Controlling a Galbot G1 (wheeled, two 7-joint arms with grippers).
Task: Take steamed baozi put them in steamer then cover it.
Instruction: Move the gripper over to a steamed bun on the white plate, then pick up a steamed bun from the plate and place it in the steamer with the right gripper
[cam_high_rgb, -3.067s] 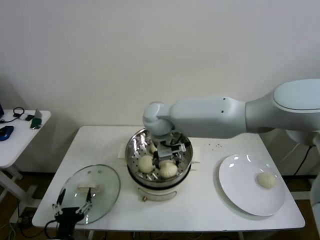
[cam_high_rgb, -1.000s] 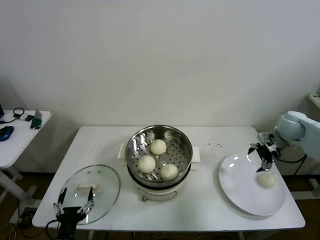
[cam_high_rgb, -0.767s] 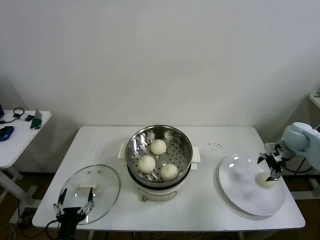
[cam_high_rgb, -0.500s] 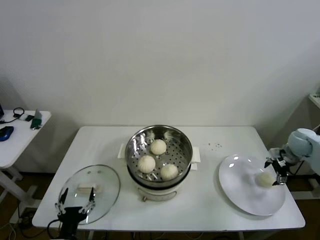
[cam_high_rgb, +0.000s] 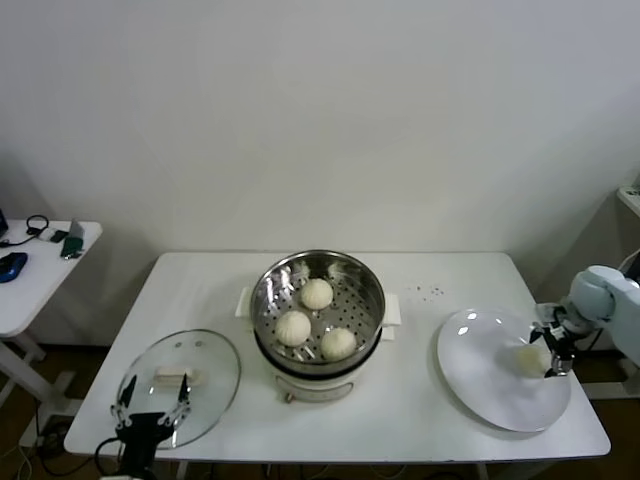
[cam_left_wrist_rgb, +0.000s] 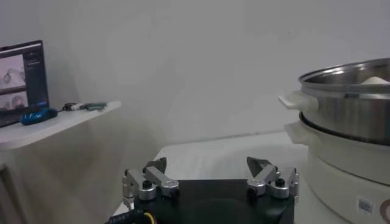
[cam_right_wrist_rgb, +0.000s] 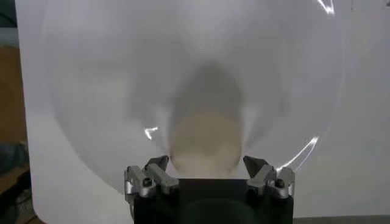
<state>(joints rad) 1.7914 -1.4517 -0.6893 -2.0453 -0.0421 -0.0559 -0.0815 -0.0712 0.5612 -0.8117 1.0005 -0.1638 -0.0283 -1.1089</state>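
Observation:
The shiny steel steamer (cam_high_rgb: 318, 310) stands mid-table on its white base, with three cream baozi (cam_high_rgb: 293, 327) on its perforated tray. One more baozi (cam_high_rgb: 530, 357) (cam_right_wrist_rgb: 206, 143) lies on the white plate (cam_high_rgb: 490, 385) at the right. My right gripper (cam_high_rgb: 553, 350) (cam_right_wrist_rgb: 207, 165) is open right at that bun, a finger on either side of it, neither pressing in. At the table's front left corner my left gripper (cam_high_rgb: 150, 408) (cam_left_wrist_rgb: 208, 167) waits open and empty over the near edge of the glass lid (cam_high_rgb: 185, 372). In the left wrist view the steamer (cam_left_wrist_rgb: 347, 109) rises off to one side.
A small white side table (cam_high_rgb: 35, 270) with a mouse and cables stands to the left. The plate's outer rim lies close to the table's right edge (cam_high_rgb: 590, 400). A white wall runs behind the table.
My right gripper has left the steamer, crossed to the plate and dropped down around the last bun, staying open. The left gripper has not moved.

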